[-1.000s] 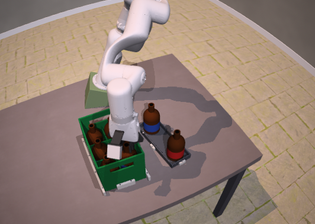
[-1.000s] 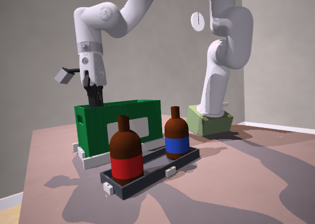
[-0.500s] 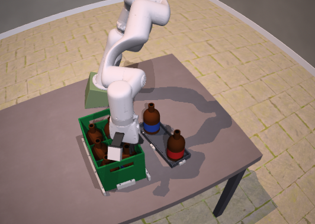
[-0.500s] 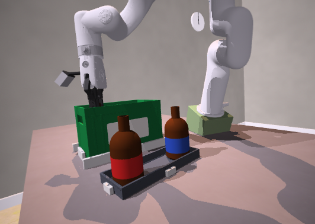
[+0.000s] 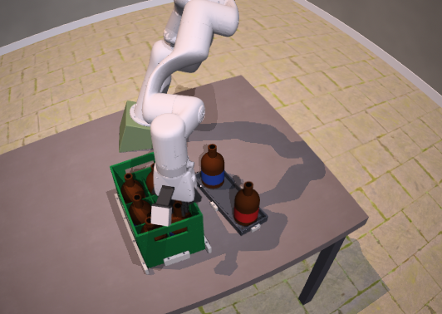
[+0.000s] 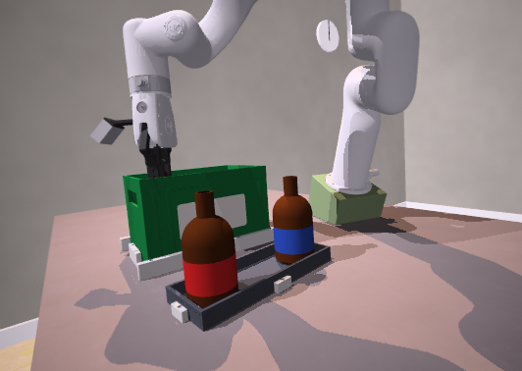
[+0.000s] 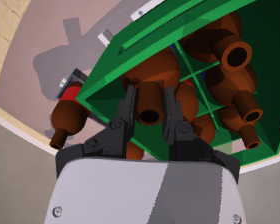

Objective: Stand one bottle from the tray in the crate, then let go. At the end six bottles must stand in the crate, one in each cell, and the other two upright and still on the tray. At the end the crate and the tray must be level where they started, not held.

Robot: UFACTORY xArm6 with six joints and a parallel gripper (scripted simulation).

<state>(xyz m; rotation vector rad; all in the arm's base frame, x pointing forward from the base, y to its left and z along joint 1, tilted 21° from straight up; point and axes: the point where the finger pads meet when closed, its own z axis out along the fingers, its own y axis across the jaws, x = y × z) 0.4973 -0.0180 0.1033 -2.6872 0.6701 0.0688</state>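
1. Arm [image 5: 174,119]: arched over the tabletop [image 5: 270,148], wrist pointing straight down into the crate [image 6: 196,194]; lower plumb so nothing nudges the crate.
2. Bottle [image 7: 153,79]: hangs by its neck in the near corner cell; seat it fully on the cell floor.
3. Gripper [image 7: 149,119]: jaws clenched on that neck; release only once it stands, then rise straight.

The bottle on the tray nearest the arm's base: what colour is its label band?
Blue; the bottle shows it best in the exterior view.
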